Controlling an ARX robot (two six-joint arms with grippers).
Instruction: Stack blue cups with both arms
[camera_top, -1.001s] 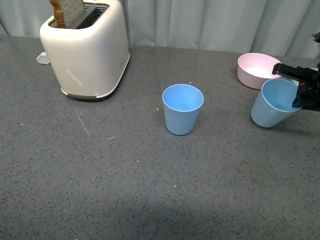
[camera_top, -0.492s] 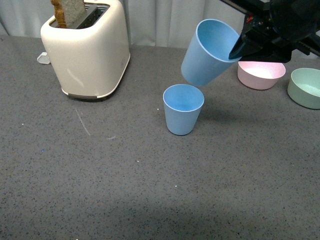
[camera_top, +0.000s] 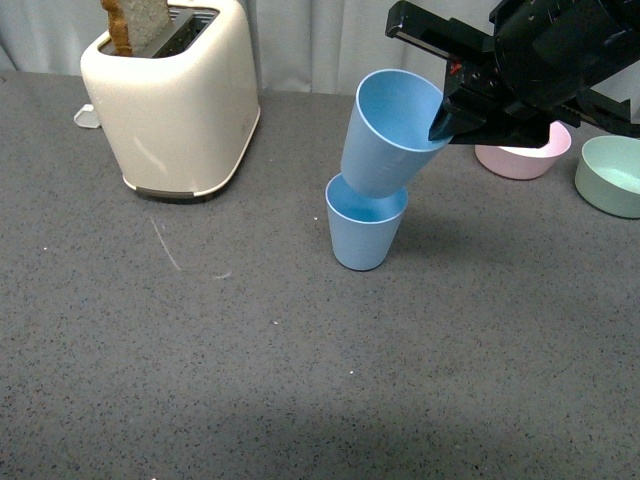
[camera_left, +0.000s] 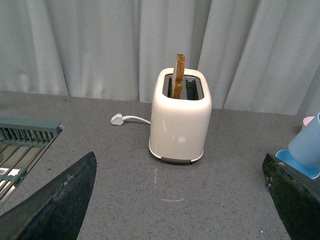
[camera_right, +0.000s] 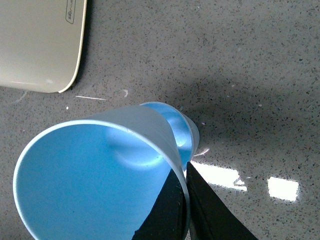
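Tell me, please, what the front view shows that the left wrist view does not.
Only the front view shows the right tool clamped on the rim of the tilted blue cup, and the pale green bowl. Only the left wrist view shows the green rack and the open left tool. Both show the toaster with its bread slice, and both cups, the tilted one at the mouth of the standing blue cup.
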